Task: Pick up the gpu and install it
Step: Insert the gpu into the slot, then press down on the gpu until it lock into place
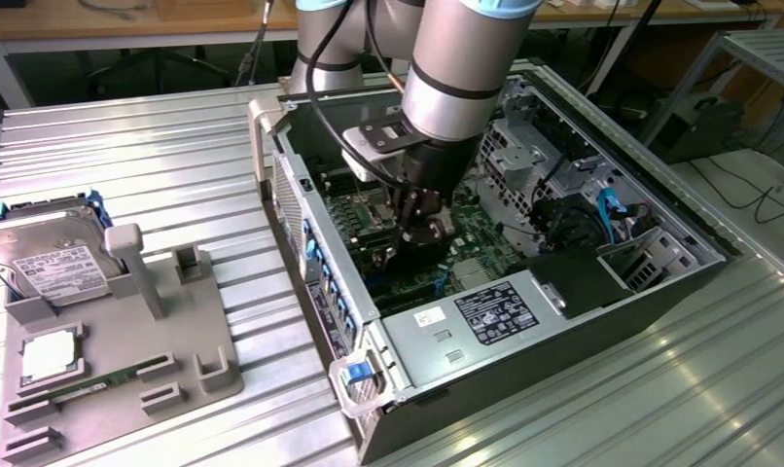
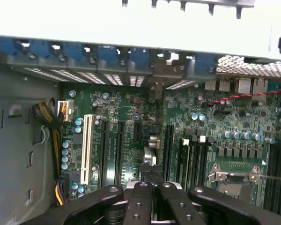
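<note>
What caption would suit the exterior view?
Robot gripper reaching inside an open computer case, above its green motherboard.

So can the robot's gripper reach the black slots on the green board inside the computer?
Probably yes. The computer case is open, the gripper is inside it above the green board, and nothing lies over the black slots.
</note>
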`<state>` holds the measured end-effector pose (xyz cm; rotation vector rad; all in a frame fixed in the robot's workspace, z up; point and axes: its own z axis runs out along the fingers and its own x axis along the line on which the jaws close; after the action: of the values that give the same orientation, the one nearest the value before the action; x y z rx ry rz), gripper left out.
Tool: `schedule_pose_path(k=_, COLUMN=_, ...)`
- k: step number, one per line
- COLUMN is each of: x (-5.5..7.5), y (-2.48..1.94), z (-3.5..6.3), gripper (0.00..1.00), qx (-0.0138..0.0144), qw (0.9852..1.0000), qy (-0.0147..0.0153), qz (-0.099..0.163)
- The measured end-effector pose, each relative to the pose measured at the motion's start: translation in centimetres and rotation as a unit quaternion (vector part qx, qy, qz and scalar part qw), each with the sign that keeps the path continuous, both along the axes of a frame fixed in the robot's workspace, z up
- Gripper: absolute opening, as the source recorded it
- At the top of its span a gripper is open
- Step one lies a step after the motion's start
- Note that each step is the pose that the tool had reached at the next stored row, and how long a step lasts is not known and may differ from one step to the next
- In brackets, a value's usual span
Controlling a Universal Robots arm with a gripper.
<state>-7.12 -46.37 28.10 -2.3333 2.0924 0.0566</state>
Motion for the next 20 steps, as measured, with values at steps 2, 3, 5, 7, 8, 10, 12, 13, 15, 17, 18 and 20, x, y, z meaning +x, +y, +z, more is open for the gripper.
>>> schedule_pose_path(k=2, x=0.00, y=0.00, z=0.07, gripper=0.11, qx=-0.0002, qw=1.0000, qy=0.0001, qz=0.005)
schedule_pose_path(k=3, x=0.00, y=0.00, z=0.17, gripper=0.11, qx=-0.0002, qw=1.0000, qy=0.0001, qz=0.005)
schedule_pose_path(k=5, x=0.00, y=0.00, z=0.51, gripper=0.11, qx=0.0000, qw=1.0000, qy=0.0002, qz=0.005)
schedule_pose_path(k=7, x=0.00, y=0.00, z=0.69, gripper=0.11, qx=0.0000, qw=1.0000, qy=0.0003, qz=0.005)
schedule_pose_path(k=8, x=0.00, y=0.00, z=0.68, gripper=0.11, qx=0.0001, qw=1.0000, qy=0.0002, qz=0.005)
schedule_pose_path(k=10, x=0.00, y=0.00, z=0.68, gripper=0.11, qx=0.0001, qw=1.0000, qy=0.0002, qz=0.005)
schedule_pose_path(k=12, x=0.00, y=0.00, z=0.69, gripper=0.11, qx=0.0000, qw=1.0000, qy=0.0003, qz=0.005)
schedule_pose_path(k=13, x=0.00, y=0.00, z=0.70, gripper=0.11, qx=0.0000, qw=1.0000, qy=0.0003, qz=0.005)
schedule_pose_path(k=15, x=0.00, y=0.00, z=0.69, gripper=0.11, qx=0.0000, qw=1.0000, qy=0.0002, qz=0.005)
schedule_pose_path(k=17, x=-0.08, y=0.13, z=0.74, gripper=0.11, qx=-0.0026, qw=1.0000, qy=0.0003, qz=0.005)
schedule_pose_path(k=18, x=-0.20, y=0.19, z=0.75, gripper=0.11, qx=-0.0035, qw=1.0000, qy=0.0003, qz=0.005)
schedule_pose_path(k=20, x=-0.58, y=0.25, z=0.75, gripper=0.11, qx=-0.0052, qw=1.0000, qy=0.0001, qz=0.005)
